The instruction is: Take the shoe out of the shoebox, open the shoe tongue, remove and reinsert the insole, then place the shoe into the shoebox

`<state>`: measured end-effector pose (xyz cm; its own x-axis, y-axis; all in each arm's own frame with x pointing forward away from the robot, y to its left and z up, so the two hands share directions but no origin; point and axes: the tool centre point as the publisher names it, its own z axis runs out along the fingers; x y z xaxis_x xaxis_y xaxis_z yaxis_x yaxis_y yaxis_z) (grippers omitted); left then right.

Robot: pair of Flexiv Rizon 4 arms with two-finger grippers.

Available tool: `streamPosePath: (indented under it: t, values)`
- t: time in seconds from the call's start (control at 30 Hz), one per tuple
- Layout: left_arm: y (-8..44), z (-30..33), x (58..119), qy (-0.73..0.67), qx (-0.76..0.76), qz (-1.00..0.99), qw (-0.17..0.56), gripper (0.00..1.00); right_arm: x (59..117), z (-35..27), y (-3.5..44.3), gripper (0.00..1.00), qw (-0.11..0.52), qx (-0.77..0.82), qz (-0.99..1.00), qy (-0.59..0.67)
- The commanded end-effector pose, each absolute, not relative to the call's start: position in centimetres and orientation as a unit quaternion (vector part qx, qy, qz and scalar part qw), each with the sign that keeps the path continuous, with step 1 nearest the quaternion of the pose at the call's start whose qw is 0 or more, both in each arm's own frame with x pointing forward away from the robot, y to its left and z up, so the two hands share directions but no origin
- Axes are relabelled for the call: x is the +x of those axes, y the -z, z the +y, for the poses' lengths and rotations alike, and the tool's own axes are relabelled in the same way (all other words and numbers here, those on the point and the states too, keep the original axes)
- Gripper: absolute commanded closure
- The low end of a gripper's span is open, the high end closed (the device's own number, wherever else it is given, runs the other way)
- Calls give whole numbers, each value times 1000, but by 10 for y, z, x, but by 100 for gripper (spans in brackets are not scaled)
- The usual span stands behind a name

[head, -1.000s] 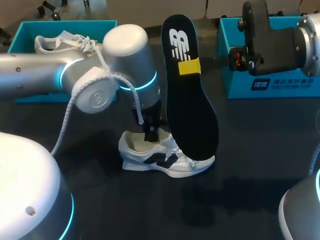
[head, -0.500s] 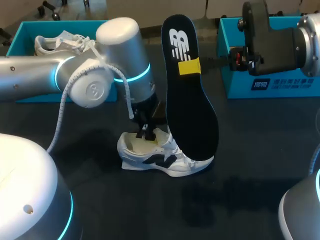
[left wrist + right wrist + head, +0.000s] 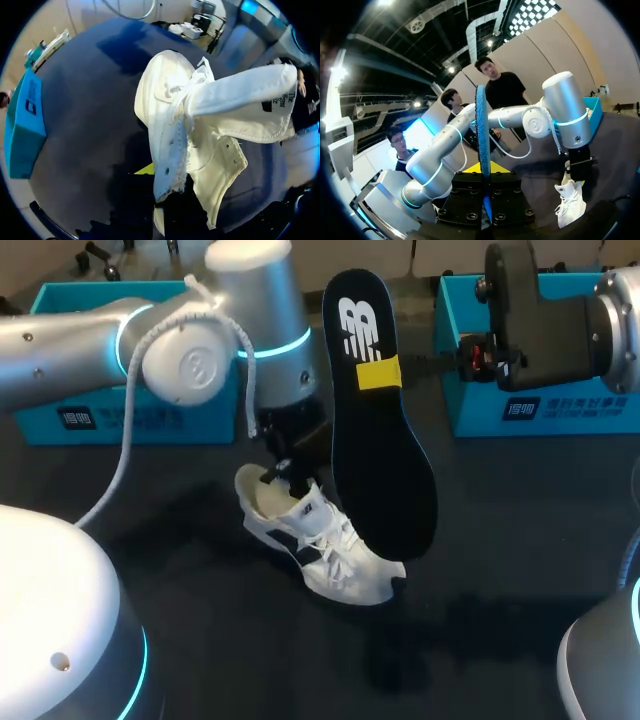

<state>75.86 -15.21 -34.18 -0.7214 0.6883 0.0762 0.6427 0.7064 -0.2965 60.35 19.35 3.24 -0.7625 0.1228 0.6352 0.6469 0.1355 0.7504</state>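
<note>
Update: over the last second the left arm (image 3: 70,340) has swung up and back toward the far side, and the shoe (image 3: 330,555) went with it. It was lying level with the toe to my right. Now it's slewed, toe toward the near right, heel end cocked up under the wrist. The toe end looks to be down on the surface (image 3: 500,570).

Left fingers (image 3: 285,472) are down in the shoe's opening, closed on the edge of the upper beside the tongue. The left wrist view shows white fabric pinched there and the tongue thrown forward. The shoe tracked the arm, so I read the grip as solid.

Right side unchanged. Right fingers (image 3: 484,172) are clamped on the insole (image 3: 378,420), held upright. Its lower end is near the laces; can't tell if it touches.

The shoe sits out between the left shoebox (image 3: 120,420) and the right shoebox (image 3: 560,410).

My read: the insole is out, and this turn lines the opening up for reinsertion. Boxing comes after that.
</note>
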Motion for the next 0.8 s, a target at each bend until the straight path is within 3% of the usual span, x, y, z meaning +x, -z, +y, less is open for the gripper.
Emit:
streamPosePath:
  t: [0.03, 0.2, 0.8]
  values:
    - [324, -151, 768, -138, -446, -881, 77, 100, 604, 197, -32, 100, 218, -268, -722, 600]
    - [317, -154, 771, -130, -474, -870, 46, 100, 604, 197, -32, 100, 218, -268, -722, 600]
    - [317, -154, 770, -131, -490, -860, 57, 100, 604, 197, -32, 100, 218, -268, -722, 600]
